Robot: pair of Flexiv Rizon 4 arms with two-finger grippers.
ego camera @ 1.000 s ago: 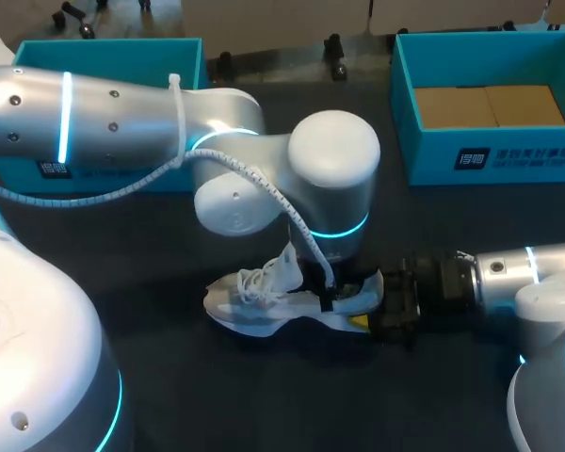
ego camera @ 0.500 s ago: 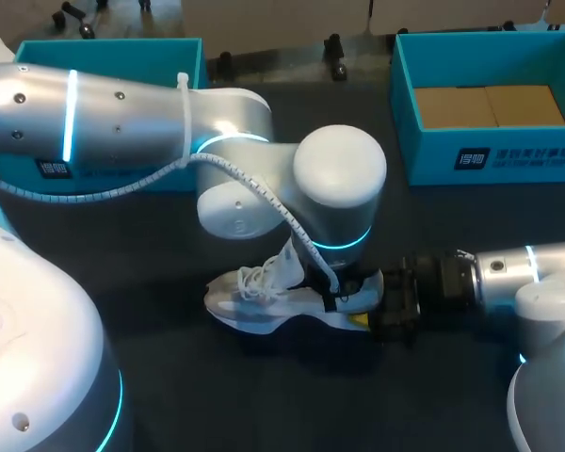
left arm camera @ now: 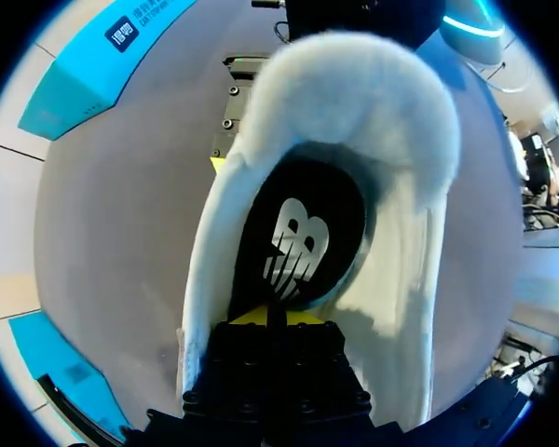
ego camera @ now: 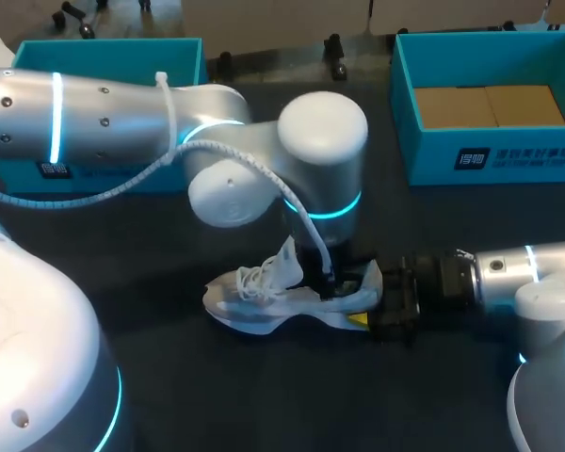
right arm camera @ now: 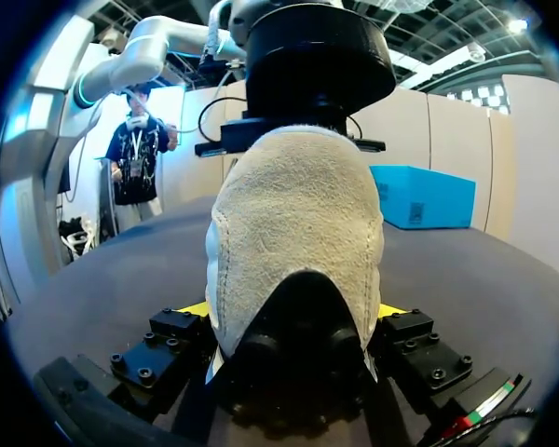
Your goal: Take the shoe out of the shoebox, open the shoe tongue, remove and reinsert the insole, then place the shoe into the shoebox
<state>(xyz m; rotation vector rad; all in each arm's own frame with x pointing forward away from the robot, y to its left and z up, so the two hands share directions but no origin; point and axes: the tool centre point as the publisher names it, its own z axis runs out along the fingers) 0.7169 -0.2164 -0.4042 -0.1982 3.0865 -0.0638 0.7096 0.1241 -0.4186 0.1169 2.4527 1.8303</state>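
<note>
A white shoe (ego camera: 259, 299) stands upright on the dark table, toe to the left, tongue and laces pulled up. My left gripper (ego camera: 328, 285) reaches down into the shoe's opening. In the left wrist view its fingertips (left arm camera: 268, 318) are pressed together on the near edge of the black insole (left arm camera: 303, 237) inside the white shoe (left arm camera: 354, 121). My right gripper (ego camera: 369, 308) comes in level from the right. Its yellow-tipped fingers (right arm camera: 196, 309) stand wide on both sides of the shoe's heel (right arm camera: 298, 214), clamping it.
A teal shoebox (ego camera: 407, 113) with a brown cardboard floor stands at the back right. A second teal box (ego camera: 104, 49) stands at the back left, partly behind my left arm. Dark table surface lies bare in front of the shoe.
My left gripper's fingers have closed inside the shoe, and its wrist has shifted a little left and back. The right gripper and the shoe have stayed put.
</note>
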